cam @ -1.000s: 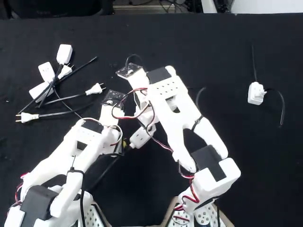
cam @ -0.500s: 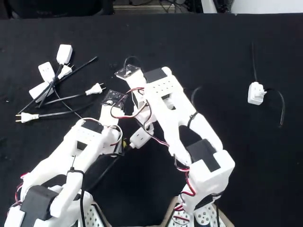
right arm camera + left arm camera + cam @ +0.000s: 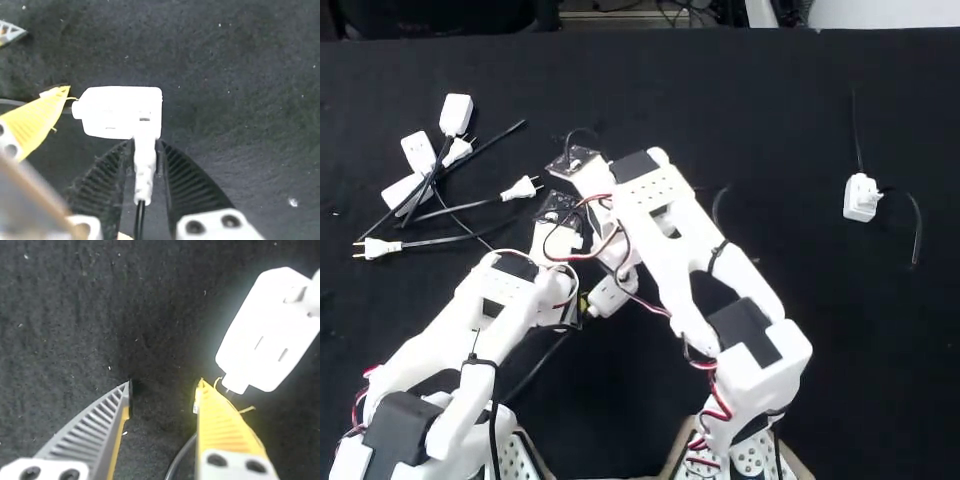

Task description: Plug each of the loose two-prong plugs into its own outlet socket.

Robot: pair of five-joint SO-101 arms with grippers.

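A: which step are you on?
B: mating one pair, near the middle of the desk. My right gripper is clamped on the plug, with its nose against the side of the socket block. I can't tell how deep the prongs sit
A: left side?
B: left gripper has its jaws spread with nothing in them. The yellow fingertip touches the block's stub end, so the block is beside it, not between the fingers
A: next?
B: I'd brace the block with the left, then push the plug straight in, else the block likely slides. Loose plugs wait by the desk's left edge
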